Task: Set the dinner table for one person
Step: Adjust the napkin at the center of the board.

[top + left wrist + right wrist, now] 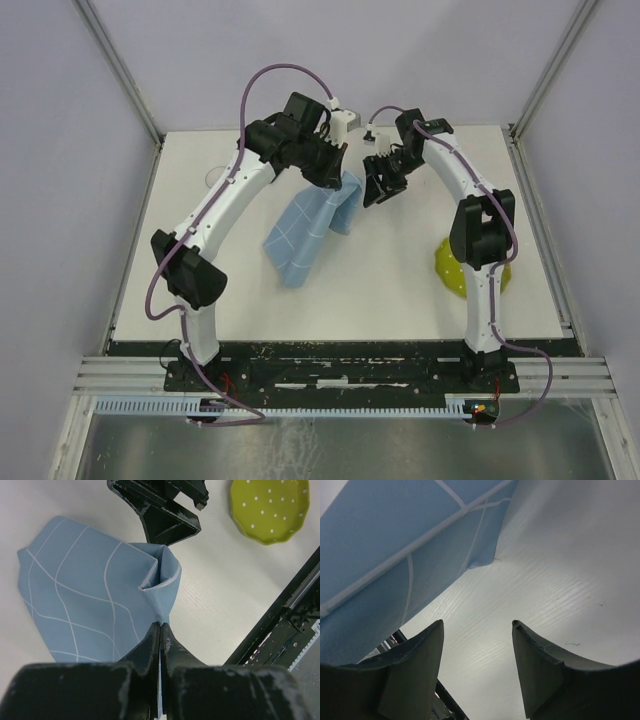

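Dinner table (380, 290): lies under blue cloth (85, 595); setting judged barely begun. Left gripper (160, 626) clenched on 1 raised cloth corner. Right gripper (477, 624) released, beside cloth. Green dish (270, 510) right of cloth, seemingly unplaced.

One overhead camera, two wrist cameras
Top view looks down on the dinner table (390, 290) from above its near edge; both wrist views hang close over the same blue cloth (90, 595), the right probably nearest

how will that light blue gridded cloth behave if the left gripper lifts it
Likely floppy: the light-blue white-gridded cloth curls and folds where the left gripper pinches it. Probably light, since one thin pinch holds that edge up.
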### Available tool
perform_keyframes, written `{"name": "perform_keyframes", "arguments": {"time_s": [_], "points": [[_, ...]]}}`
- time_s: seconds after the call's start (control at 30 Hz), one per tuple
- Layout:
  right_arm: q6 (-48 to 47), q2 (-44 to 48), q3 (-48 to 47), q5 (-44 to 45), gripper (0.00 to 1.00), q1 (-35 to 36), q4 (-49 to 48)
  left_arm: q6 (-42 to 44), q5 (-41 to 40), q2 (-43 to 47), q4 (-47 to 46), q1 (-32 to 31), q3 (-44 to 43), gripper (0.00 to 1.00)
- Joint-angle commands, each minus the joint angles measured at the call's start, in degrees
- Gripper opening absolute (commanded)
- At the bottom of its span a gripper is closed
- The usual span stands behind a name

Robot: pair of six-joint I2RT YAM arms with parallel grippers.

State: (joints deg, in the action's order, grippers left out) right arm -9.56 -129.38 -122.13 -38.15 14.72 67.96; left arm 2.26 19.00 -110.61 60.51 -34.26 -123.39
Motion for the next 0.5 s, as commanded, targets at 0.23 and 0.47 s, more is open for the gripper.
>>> {"name": "perform_keyframes", "arguments": {"time_s": [0.23,0.47], "points": [[1.46,9.6,7.03,-1.54,0.66,2.77,-4.99,2.44,-0.89,4.14,-1.1,-0.02,-0.85,0.03],[2.43,13.9,15.05,-2.9,0.66,3.76,-8.82,2.35,-1.11,3.45,-1.07,0.25,-1.25,0.03]]}}
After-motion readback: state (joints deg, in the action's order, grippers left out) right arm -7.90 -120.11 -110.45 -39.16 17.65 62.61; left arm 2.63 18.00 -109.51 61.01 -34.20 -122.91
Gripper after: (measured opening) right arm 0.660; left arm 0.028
